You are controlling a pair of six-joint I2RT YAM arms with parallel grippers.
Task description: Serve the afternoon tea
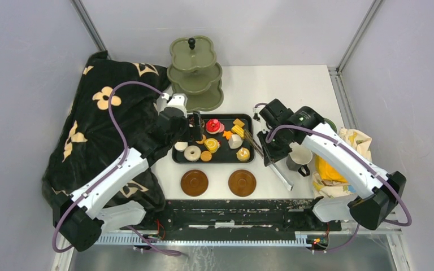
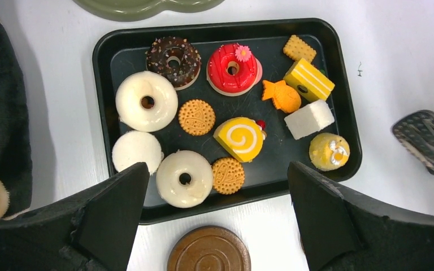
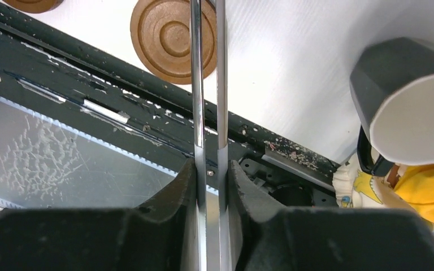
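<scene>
the left gripper hangs spread wide over the pastries on the black tray at frame centre, while the right gripper is clamped on the metal tongs just right of it.

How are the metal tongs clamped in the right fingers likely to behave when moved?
The metal tongs look polished and smooth, so they may slip in the right gripper. A long stretch sticks out past its fingers, so that end could swing. Their two arms are squeezed close, so they probably spring apart on release.
</scene>
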